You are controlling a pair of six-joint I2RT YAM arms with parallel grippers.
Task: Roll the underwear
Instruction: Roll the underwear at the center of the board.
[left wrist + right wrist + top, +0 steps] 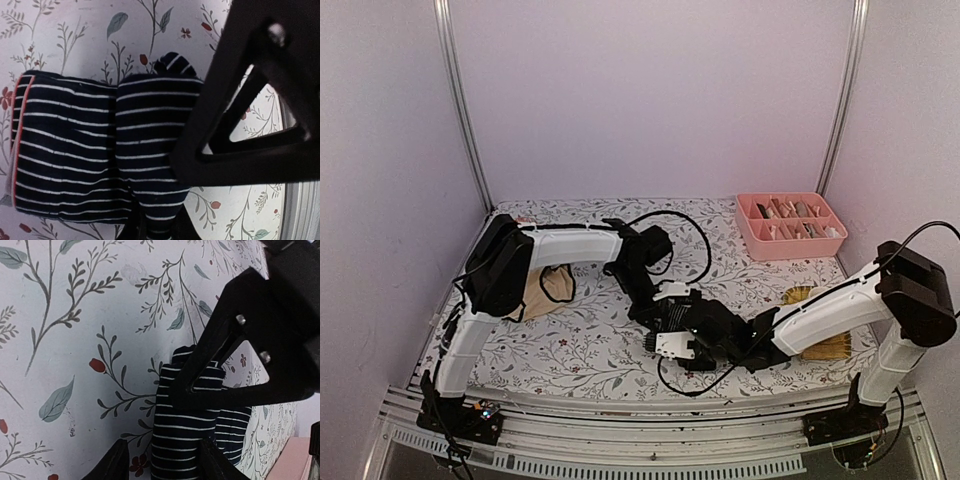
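the left gripper [155, 227] was almost closed and pinched the navy striped underwear [100, 150], which lay bunched up on the flowery table [580, 340]. the right gripper [165, 465] was half open around the same cloth, with a gap on one side. the beige underwear [545, 288] lay under the left arm. the pink tray [795, 248] at the far right held small rolled things in its boxes.

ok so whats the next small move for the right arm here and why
Probably close the right gripper: it straddles the striped underwear with a gap showing on one side, not gripping yet, while the left gripper pinches the same cloth.
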